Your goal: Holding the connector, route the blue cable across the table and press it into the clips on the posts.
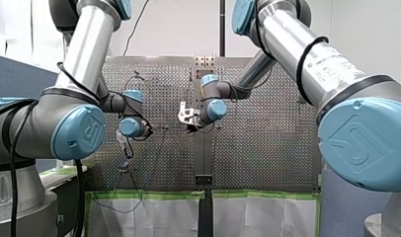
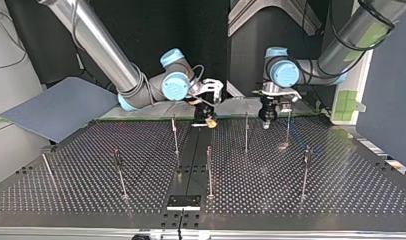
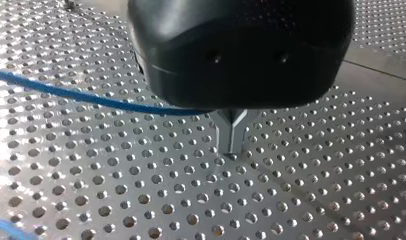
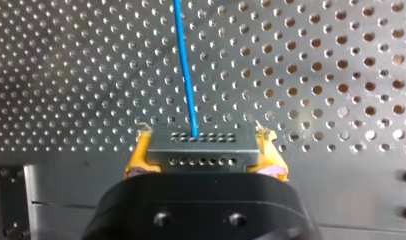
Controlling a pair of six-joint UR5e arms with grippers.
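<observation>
At the twelve o'clock edge of the table (image 2: 91, 190) in the top view, my right gripper (image 2: 208, 119) held the connector (image 4: 201, 152) squarely, with its yellow pads (image 4: 136, 157) clamped on the two short ends. The blue cable (image 4: 186, 70) left the connector's face and ran straight off toward that gripper's twelve o'clock, close over the perforated plate. At three o'clock from it in the top view, my left gripper (image 3: 231, 147) hung low over the plate with its metal fingers pressed together. The cable passed behind its housing, and I could not tell whether it was nipped. The posts (image 2: 246, 132) stood toward six o'clock, their clips too small to make out.

I judged the cable light and limp, likely to sag rather than hold a line, so it wanted gentle tension. The rigid connector was the place to grip, by its flat ends, not by the thin wire at its root.
</observation>
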